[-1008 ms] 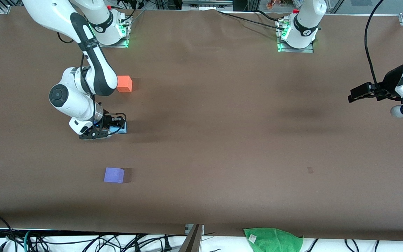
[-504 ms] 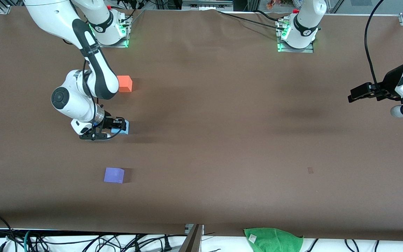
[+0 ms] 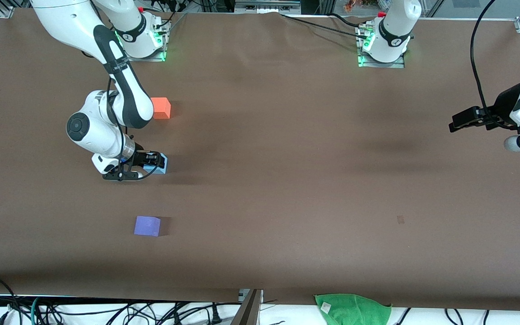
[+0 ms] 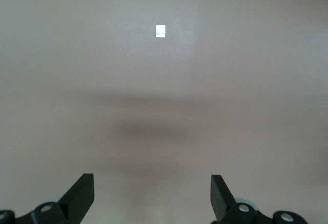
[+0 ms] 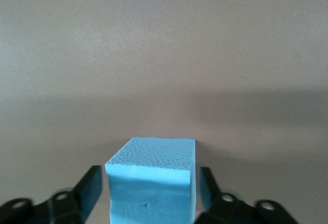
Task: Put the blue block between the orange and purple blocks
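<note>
The blue block (image 3: 161, 163) rests on the brown table, between the orange block (image 3: 161, 108) and the purple block (image 3: 147, 225), nearer the front camera than the orange one. My right gripper (image 3: 155, 162) is low around it, open, with a thin gap on each side of the blue block (image 5: 151, 183) between the fingers (image 5: 91, 189). My left gripper (image 3: 455, 123) waits in the air over the left arm's end of the table, open and empty, with only bare table between its fingertips (image 4: 82, 193).
A green cloth (image 3: 352, 309) lies at the table edge nearest the front camera. A small dark mark (image 3: 400, 220) sits on the table surface toward the left arm's end. Cables run along that near edge.
The right gripper lowered slightly, and its fingers parted off the blue block's sides. The left arm has not moved.
</note>
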You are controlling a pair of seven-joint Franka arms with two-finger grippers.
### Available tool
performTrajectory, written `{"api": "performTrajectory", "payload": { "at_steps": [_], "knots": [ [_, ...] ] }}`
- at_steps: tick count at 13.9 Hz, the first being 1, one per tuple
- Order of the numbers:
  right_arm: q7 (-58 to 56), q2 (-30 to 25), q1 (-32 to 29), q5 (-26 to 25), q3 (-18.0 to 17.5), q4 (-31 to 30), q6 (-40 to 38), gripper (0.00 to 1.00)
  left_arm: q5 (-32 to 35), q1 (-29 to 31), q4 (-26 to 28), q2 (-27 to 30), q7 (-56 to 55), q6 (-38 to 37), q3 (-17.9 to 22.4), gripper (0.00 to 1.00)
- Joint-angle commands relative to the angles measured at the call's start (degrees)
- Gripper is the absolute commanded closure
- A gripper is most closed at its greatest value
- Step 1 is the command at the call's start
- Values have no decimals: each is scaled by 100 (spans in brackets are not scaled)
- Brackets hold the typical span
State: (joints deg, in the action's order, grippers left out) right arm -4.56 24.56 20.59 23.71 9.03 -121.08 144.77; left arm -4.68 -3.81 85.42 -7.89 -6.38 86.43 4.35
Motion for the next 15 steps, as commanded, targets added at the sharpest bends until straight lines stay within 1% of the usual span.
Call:
{"api": "performTrajectory", "payload": {
  "at_steps": [1, 3, 4, 5, 7, 8, 9, 11, 13, 15],
  "knots": [
    [-167, -126, 15, 117, 37, 6, -71, 0, -138, 38, -78, -46, 111, -91, 13, 0],
    [-718, -205, 15, 117, 300, 119, -500, 0, -129, 38, -78, -46, 102, -91, 13, 0],
    [-1044, -258, 15, 117, 388, 251, -764, 0, -129, 38, -78, -46, 102, -91, 13, 0],
    [-1082, -406, 15, 117, 424, 435, -1123, 0, -129, 38, -78, -46, 102, -91, 22, 0],
    [-584, -784, 41, 90, 424, 751, -1888, 0, -94, 30, -78, -46, 94, -91, 13, 0],
    [-398, -977, 41, -14, 442, 892, -2222, 0, -85, 12, -78, -46, 93, -91, 5, 0],
    [-362, -1179, 41, -276, 503, 989, -2573, 0, -85, 12, -78, -46, 93, -91, 4, 0],
    [-326, -1636, 33, -979, 512, 1322, -3311, 0, -85, 12, -78, -46, 93, -91, 4, 0],
    [-64, -1927, 33, -1280, 556, 1875, -4312, 0, -77, 12, -78, -46, 93, -91, 4, 0],
    [69, -1972, 33, -1473, 573, 2595, -5227, 0, -77, 21, -78, -46, 102, -91, 4, 0]
  ]
}}
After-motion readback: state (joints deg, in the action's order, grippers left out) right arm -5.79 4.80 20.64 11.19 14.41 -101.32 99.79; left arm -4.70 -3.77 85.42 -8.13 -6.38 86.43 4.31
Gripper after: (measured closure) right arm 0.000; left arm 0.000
